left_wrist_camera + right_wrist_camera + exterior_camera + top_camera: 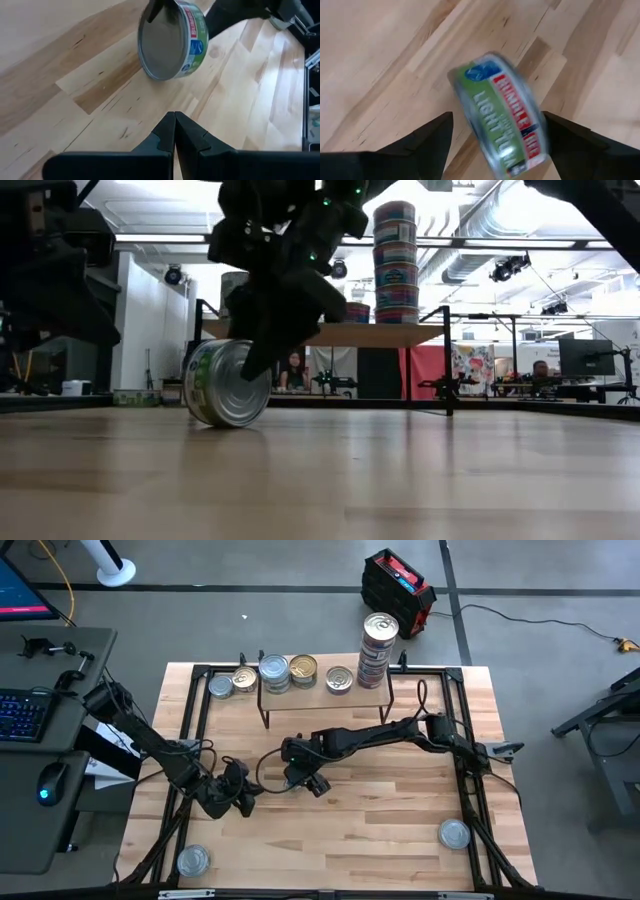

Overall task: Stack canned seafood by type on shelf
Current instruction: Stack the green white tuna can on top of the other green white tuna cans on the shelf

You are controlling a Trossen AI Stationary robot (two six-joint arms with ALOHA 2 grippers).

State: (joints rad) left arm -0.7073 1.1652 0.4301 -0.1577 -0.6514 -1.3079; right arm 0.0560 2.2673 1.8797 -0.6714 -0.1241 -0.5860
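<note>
While the left gripper waits mid-table from above, fingers pinched together on nothing, the right gripper hovers near it, and the shelf at the back carries tins plus a tall stack.

At table level, a green-label tin stands on its edge on the tabletop, right under the right arm's fingers.

Left wrist cam: same tin on edge, grey lid facing me.

Right wrist cam: fingers spread wide, tin between them, looks let go.
</note>
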